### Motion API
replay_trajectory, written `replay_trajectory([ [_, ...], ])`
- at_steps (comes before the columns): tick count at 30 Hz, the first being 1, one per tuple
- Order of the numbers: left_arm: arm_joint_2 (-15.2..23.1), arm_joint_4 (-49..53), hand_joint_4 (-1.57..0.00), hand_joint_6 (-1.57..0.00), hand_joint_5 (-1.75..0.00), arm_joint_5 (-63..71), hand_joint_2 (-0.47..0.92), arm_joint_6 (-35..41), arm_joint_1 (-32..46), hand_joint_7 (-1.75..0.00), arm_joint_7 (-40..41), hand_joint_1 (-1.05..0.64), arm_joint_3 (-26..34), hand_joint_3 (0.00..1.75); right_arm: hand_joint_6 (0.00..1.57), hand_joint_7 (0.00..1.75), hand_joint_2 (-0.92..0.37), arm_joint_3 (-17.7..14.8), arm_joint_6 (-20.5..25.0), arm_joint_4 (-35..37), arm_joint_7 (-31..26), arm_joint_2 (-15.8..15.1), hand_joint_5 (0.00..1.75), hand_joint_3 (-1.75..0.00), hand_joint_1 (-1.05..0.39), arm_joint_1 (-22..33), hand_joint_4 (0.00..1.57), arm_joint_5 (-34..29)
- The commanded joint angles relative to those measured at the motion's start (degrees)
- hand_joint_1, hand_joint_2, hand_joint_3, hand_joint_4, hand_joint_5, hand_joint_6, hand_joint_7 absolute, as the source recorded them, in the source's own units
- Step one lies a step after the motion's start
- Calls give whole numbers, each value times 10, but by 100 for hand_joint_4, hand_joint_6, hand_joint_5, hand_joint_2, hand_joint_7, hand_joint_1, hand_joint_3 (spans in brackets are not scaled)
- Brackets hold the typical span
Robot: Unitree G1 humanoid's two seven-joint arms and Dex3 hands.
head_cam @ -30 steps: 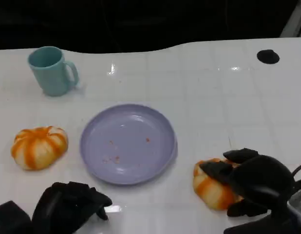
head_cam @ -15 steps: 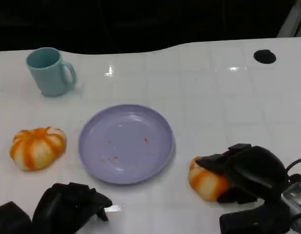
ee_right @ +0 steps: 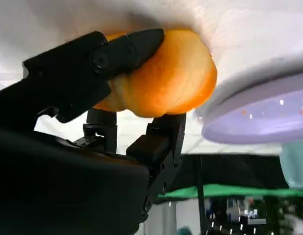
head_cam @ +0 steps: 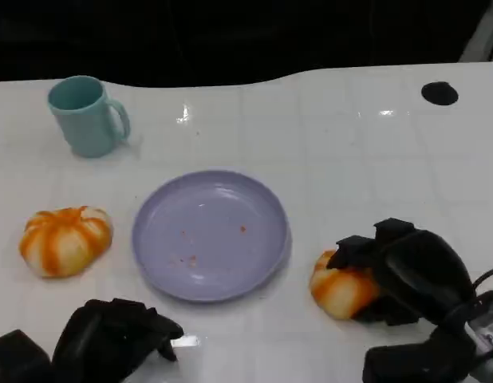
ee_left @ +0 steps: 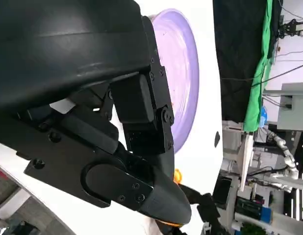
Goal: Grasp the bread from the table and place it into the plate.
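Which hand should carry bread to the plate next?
Right. The right hand already grips a bread just beside the plate. The left hand is curled in holding nothing, apart from the other bread.

Hidden and cropped parts

Right half of the bread (head_cam: 340,291) covered by the right hand (head_cam: 406,271), at four o'clock from the plate (head_cam: 211,235). Left hand (head_cam: 115,339) cropped by the bottom edge at half past seven; fingers bunched, grip unclear. Cup (ee_right: 294,169) cropped in the right wrist view.
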Motion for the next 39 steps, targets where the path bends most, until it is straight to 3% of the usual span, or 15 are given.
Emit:
replay_trajectory([
  [1, 7, -4, -80, -157, -164, 0, 85, -3, 5, -22, 4, -105, 4, 0, 78, 164, -35, -13, -46, 29, -86, 5, 175, -113, -10, -8, 92, 15],
  [5, 7, 0, -80, -157, -165, 0, 86, -6, 4, -22, 2, -105, 5, 0, 81, 166, -25, -27, -67, 25, -98, 12, 175, -132, -6, -8, 98, 44],
  [11, 8, 2, -80, -157, -165, -1, 85, -5, 3, -22, 0, -105, 6, 0, 91, 153, -13, -60, -107, 4, -44, 29, 175, -158, -3, -1, 102, 128],
  [19, 8, 3, -80, -157, -165, 3, 85, -3, 2, -23, 6, -105, 4, 0, 88, 161, -9, -90, -108, -58, 42, 57, 175, -167, 1, 0, 101, 195],
  [26, 5, -1, -80, -157, -165, 2, 85, -6, 6, -23, 4, -105, 3, 0, 86, 168, -10, -95, -98, -53, 68, 89, 175, -164, 0, -23, 101, 191],
  [31, 6, -2, -80, -157, -165, 1, 85, -4, 7, -23, 2, -105, 2, 0, 85, 164, -8, -90, -98, -34, 64, 112, 175, -167, -8, -42, 101, 179],
  [39, 5, 0, -81, -157, -164, 0, 85, -8, 8, -22, 0, -105, 2, 0, 81, 169, -12, -69, -108, 19, 26, 150, 175, -166, -8, -83, 101, 138],
])
